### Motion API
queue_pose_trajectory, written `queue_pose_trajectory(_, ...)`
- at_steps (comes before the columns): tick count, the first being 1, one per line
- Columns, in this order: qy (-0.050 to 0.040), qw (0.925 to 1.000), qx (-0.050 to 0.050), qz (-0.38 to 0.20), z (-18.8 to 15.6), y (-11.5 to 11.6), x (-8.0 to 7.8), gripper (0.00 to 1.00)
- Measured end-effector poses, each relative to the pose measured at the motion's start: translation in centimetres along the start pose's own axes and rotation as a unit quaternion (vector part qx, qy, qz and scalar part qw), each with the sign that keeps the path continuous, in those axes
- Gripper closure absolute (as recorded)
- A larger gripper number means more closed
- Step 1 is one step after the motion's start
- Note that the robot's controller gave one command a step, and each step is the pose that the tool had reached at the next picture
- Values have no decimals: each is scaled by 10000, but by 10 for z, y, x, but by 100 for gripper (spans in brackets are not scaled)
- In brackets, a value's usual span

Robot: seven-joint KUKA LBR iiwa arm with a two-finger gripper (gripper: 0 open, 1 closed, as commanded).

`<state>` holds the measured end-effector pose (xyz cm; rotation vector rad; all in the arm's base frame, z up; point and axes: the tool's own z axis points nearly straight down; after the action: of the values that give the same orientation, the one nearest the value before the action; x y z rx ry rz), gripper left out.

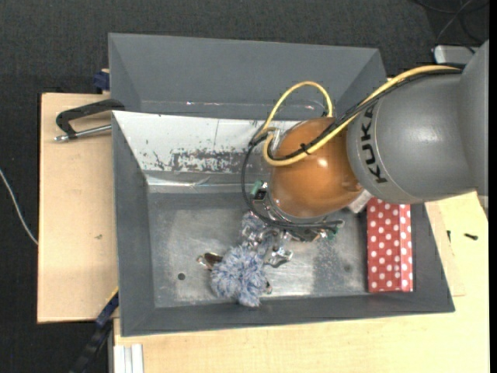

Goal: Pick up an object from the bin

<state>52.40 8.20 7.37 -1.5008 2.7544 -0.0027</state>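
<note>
Where blue-grey fluffy cloth (239, 277) lies in bin (167, 235), fingers (273, 249) just beside; spread or pressed, cannot tell

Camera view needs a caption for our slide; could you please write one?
KUKA arm's gripper low over a fluffy blue-grey cloth in the bin, a red white-dotted box against its right wall.

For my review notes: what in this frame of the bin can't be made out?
- Camera view: the gripper merges with the blue-grey fluffy cloth. The orange wrist cover hides whether it grips the cloth.
- Red polka-dot box: its upper end is hidden under the arm.
- Small dark thing left of the cloth: too small to identify.
</note>
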Motion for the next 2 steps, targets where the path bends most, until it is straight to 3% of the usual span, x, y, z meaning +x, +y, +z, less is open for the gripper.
queue_pose_trajectory(1,7,10000,-12,-1,-3,1,1,100)
queue_pose_trajectory(2,-25,10000,12,10,-56,-1,-3,100)
